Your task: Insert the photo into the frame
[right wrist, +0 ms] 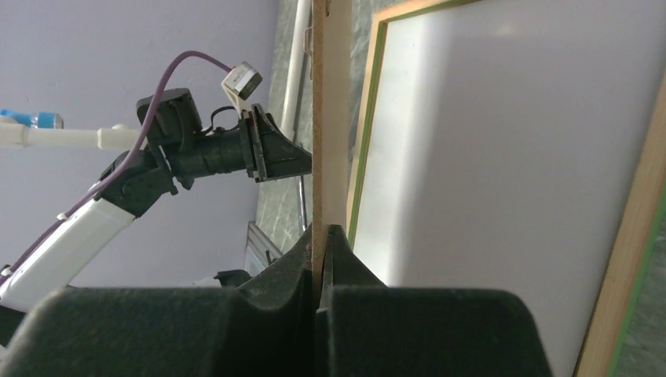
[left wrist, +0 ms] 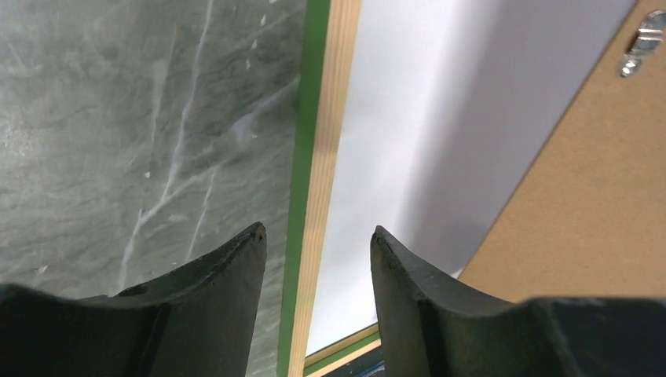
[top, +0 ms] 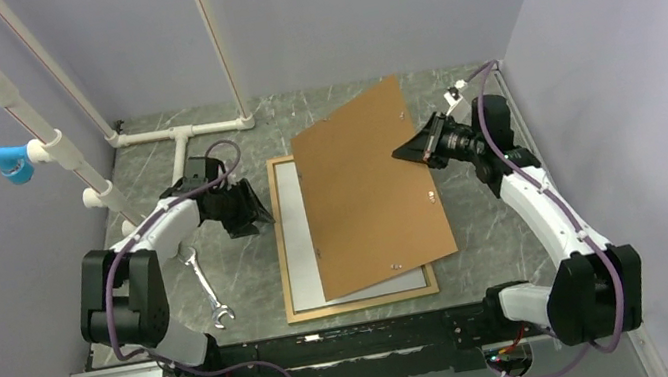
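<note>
The photo [top: 298,240] lies white back up inside the frame [top: 358,303], flat on the table [top: 488,225] just past the left hand [top: 265,212], whose fingers are spread and hold nothing. The right hand [top: 402,151] pinches one edge of the board [top: 370,183], which slants over the frame. The step in hand looks like closing the back. Next the board needs squaring to the frame, then lowering flat.
</note>
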